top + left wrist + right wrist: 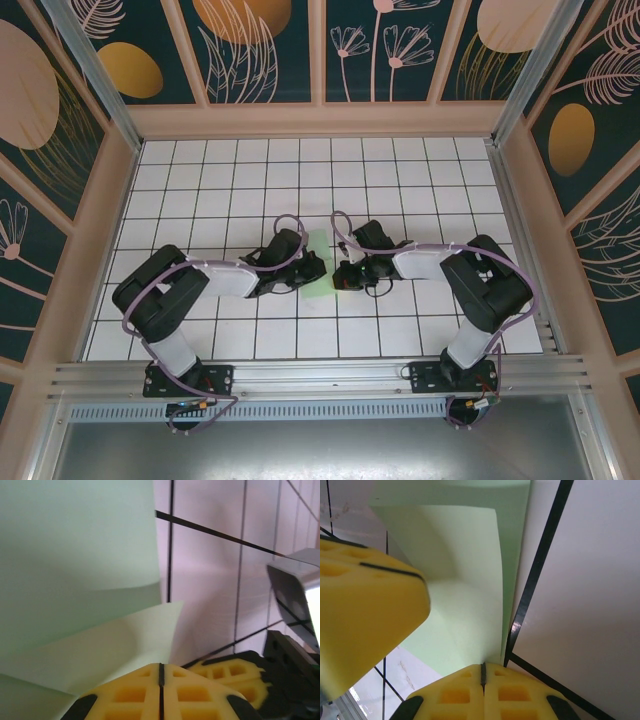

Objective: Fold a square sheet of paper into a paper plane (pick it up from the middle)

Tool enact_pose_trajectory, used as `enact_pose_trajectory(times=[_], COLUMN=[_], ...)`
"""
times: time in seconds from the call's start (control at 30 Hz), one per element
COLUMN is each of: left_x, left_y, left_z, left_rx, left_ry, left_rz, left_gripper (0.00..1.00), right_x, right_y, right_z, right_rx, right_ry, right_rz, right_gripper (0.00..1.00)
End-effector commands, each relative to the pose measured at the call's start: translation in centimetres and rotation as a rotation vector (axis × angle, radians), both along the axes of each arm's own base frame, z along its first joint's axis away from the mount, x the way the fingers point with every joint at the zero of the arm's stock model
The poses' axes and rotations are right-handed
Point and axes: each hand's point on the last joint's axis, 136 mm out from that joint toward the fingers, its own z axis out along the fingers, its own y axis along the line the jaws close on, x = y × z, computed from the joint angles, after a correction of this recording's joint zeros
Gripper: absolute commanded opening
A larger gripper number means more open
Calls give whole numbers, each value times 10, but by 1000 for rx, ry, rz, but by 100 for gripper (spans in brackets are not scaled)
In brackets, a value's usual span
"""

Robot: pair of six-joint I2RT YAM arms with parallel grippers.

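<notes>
The part-folded sheet of paper is pinched by the closed right gripper.

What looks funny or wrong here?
The thin pale mint-green paper sheet isn't flat: it is bent into overlapping, curved flaps, apparently pinched by the shut right gripper. Nothing looks torn.

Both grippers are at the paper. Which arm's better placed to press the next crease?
Left, probably. The left gripper has the folded sheet of paper spread ahead of its nearly closed fingertips, flap meeting them. The right gripper meets only the sheet's edge, mostly over bare tile.
</notes>
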Motion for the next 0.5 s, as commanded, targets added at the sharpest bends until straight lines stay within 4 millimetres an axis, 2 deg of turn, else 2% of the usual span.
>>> enact_pose_trajectory(times=[0.0,0.17,0.3,0.4,0.47], left_x=[4,10,16,23,29], left_y=[15,38,62,78,89], left_z=[-17,-33,-39,-38,-38], left_rx=[103,139,158,176,202], left_ry=[10,44,48,40,34], left_rz=[34,89,138,155,163], left_gripper=[10,9,9,10,10], right_x=[-18,-19,-20,-20,-19], right_y=[-34,-37,-35,-27,-14], right_z=[-43,-45,-43,-37,-30], right_rx=[-203,-220,-208,-176,-132], right_ry=[65,64,67,65,59], right_rz=[-19,-14,-17,-14,-4], right_gripper=[0,0,0,0,0])
